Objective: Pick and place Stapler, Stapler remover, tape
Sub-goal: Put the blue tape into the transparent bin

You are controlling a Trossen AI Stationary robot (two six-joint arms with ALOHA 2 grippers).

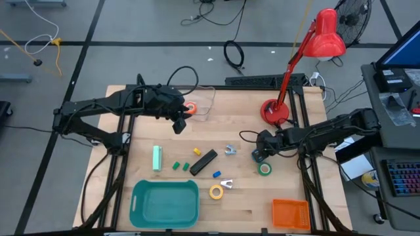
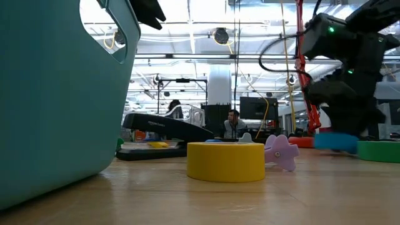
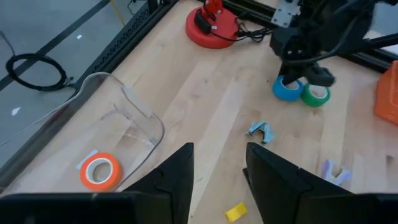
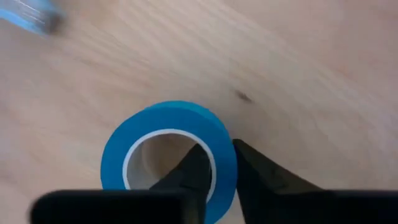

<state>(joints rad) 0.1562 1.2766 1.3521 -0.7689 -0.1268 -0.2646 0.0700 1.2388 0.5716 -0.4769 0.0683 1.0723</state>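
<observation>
My right gripper (image 1: 261, 155) stands over the blue tape (image 4: 168, 134) on the table's right half, shut on its wall. The green tape (image 1: 265, 169) lies right next to it, the yellow tape (image 1: 216, 191) nearer the front. The orange tape (image 3: 101, 171) lies flat inside a clear container (image 3: 134, 118). My left gripper (image 3: 217, 165) hovers open beside that container and touches nothing. The black stapler (image 1: 205, 161) lies mid-table, with one staple remover (image 1: 230, 150) behind it and another (image 1: 226, 184) in front. My right gripper has the blue tape by the ring's wall (image 4: 221, 134), one finger (image 4: 196, 168) inside the hole and the other (image 4: 255, 168) outside. The fingers come from above, pointing down. The roll lies flat; whether it is off the wood, I cannot tell.
A teal bin (image 1: 164, 202) sits at the near edge left of centre, an orange bin (image 1: 290, 213) at the near right. A red desk lamp (image 1: 275, 111) stands at the far right. Small green, yellow and blue bits lie around the stapler.
</observation>
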